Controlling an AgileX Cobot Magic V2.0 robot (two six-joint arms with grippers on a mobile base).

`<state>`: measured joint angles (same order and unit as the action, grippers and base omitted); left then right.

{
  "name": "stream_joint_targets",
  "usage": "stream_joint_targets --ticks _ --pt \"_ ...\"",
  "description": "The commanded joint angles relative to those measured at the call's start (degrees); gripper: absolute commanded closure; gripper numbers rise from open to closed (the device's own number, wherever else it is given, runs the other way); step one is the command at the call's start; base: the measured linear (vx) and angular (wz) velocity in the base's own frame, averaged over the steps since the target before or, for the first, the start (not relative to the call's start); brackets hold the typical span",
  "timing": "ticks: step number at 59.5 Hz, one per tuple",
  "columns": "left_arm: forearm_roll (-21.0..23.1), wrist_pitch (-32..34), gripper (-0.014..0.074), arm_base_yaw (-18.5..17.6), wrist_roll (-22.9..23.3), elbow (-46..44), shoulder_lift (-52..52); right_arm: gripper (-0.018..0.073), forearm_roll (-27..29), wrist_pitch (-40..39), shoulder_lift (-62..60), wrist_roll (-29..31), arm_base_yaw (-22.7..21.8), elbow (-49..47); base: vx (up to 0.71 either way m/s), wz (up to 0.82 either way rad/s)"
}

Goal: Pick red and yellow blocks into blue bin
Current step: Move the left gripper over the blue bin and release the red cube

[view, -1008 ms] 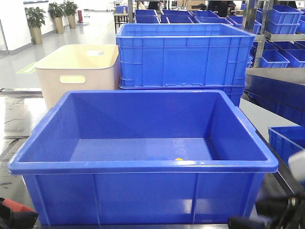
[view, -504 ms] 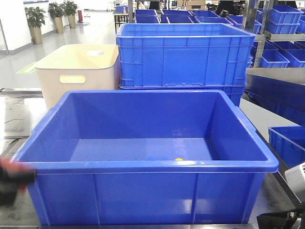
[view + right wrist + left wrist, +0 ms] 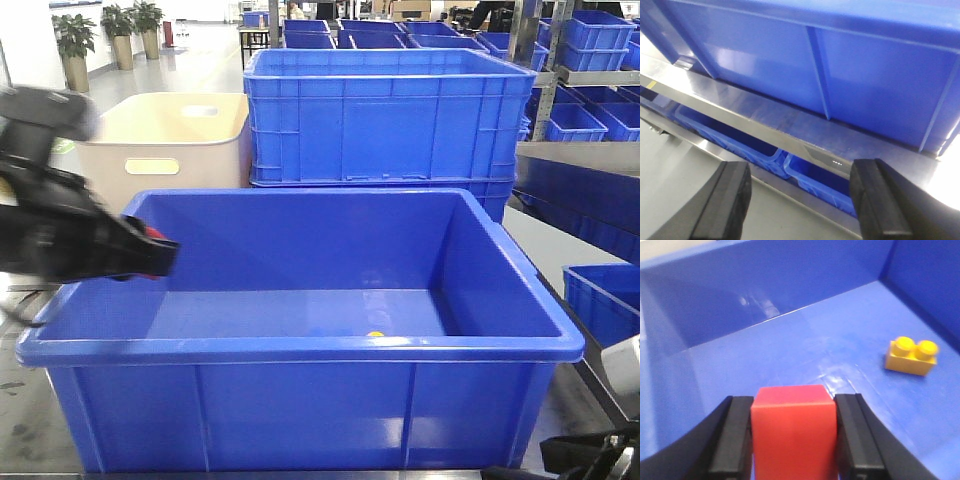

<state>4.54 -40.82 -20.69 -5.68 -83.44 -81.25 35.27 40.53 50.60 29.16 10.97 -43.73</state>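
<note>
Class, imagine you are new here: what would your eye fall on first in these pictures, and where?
The big blue bin fills the front view. At its left side the left gripper is shut on a red cube, and a yellow brick lies on the bin floor.

A cream rectangular plastic tub with an oval handle slot point(image 3: 165, 135) stands at the far left of the scuffed grey metal table point(image 3: 20, 420), just beside a stack of panel-sided blue plastic crates point(image 3: 390, 115) to its right. Farther off, leafy green potted plants in tan pots point(image 3: 75, 45) line the left wall on a glossy grey floor point(image 3: 200, 60), and metal shelving with smaller blue bins point(image 3: 595, 45) fills the far right. Under the table's steel edge sit open blue trays point(image 3: 730, 140).
</note>
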Motion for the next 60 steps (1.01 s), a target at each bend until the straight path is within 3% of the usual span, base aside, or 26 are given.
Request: stream_joint_targets --ticks 1,9,24,30,43,60 --pt "0.6 7.4 0.0351 -0.3 -0.1 -2.3 -2.8 0.0084 1.4 -4.0 -0.7 0.7 -0.1 -1.6 0.00 0.00" --pt "0.7 8.9 0.0311 -0.3 -0.1 -2.4 -8.0 0.0084 1.4 -3.9 -0.7 0.7 -0.1 -1.6 0.00 0.00" --pt "0.7 9.0 -0.0012 -0.3 -0.1 -2.4 -10.3 0.0084 1.3 -3.8 -0.7 1.1 -0.1 -1.6 0.00 0.00" --pt "0.7 8.6 -0.0081 -0.3 -0.2 -2.4 -8.6 0.0084 1.3 -3.9 -0.7 1.2 -0.1 -1.4 0.00 0.00" --pt "0.7 5.2 -0.0074 -0.3 -0.2 -2.4 -1.2 0.0084 1.3 -3.8 -0.7 1.3 -0.1 -1.4 0.00 0.00" --pt "0.8 -10.3 0.0007 -0.3 0.3 -1.2 11.9 0.0084 0.4 -3.5 -0.7 2.6 -0.1 -1.4 0.00 0.00"
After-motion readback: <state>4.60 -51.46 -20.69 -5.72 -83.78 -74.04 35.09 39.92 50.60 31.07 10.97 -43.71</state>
